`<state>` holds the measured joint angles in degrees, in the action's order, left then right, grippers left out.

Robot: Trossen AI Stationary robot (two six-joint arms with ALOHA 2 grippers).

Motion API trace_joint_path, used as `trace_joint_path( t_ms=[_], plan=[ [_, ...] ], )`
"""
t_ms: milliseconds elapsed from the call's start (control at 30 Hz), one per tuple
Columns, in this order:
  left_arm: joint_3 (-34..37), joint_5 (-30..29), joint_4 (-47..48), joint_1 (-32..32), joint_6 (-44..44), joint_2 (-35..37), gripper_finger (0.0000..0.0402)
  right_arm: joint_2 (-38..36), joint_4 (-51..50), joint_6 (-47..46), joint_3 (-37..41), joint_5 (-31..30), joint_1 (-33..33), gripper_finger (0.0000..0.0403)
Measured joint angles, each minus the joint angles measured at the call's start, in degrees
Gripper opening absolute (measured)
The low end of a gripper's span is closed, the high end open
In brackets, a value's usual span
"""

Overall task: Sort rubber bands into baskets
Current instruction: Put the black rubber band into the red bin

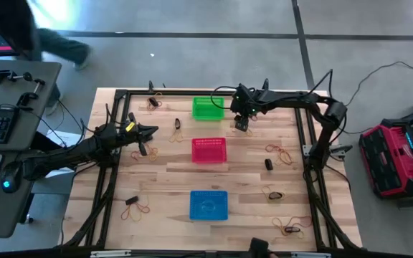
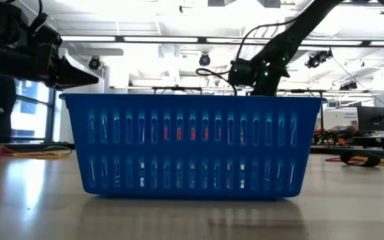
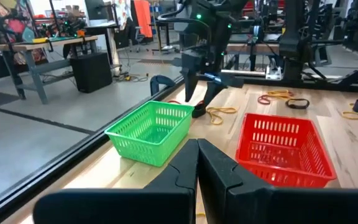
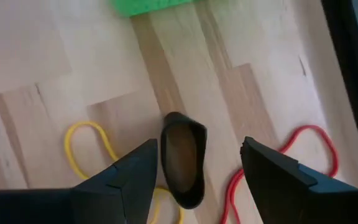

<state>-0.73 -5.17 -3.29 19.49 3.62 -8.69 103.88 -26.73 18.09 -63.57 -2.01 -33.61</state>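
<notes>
1. Pale wood planks make the table [image 1: 171,179], framed by dark rails along its edges; scattered rubber bands [image 1: 138,206] lie near the left rail, and more sit along the right side.
2. The left gripper [image 1: 149,132] hangs over the left part of the table, jaws pressed shut and holding nothing, with a black band and a yellow band between it and the red basket [image 1: 209,150].
3. Down the middle stand the green basket [image 1: 208,107], the red one, and the blue basket [image 1: 209,205], well apart with open planks between them.
4. The right gripper [image 4: 194,163] sits just beside the green basket, jaws spread wide over a black band [image 4: 183,158], flanked by a yellow band [image 4: 86,146] and a red band [image 4: 291,155].
5. No writing can be read.
</notes>
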Motion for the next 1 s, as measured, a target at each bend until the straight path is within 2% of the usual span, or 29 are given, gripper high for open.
trace_joint_path(
  t_ms=[367, 533, 633, 867, 1000],
  plan=[
    [0.0, 0.66, 0.87, -0.01, -1.54, -0.02, 0.0, 0.66, -1.36, 1.58, 0.01, 5.05, -1.7, 0.022],
    [0.0, 0.74, 0.94, 0.0, -1.51, -0.04, 0.0, 3.17, -0.64, 1.93, 0.0, 6.77, -2.8, 0.0218],
    [0.0, 1.13, 1.04, 0.0, -1.51, -0.04, 0.0, 4.15, -0.37, 2.71, -0.09, 7.23, -2.81, 0.0202],
    [0.0, 1.59, 1.96, -0.02, -1.59, -0.04, 0.0, 4.47, -0.34, 2.43, -0.13, 8.46, -2.78, 0.0137],
    [0.0, 1.92, 2.25, -0.02, -1.56, -0.04, 0.0, 4.51, -0.27, 1.49, -0.11, 8.52, -2.75, 0.0125]
  ],
)
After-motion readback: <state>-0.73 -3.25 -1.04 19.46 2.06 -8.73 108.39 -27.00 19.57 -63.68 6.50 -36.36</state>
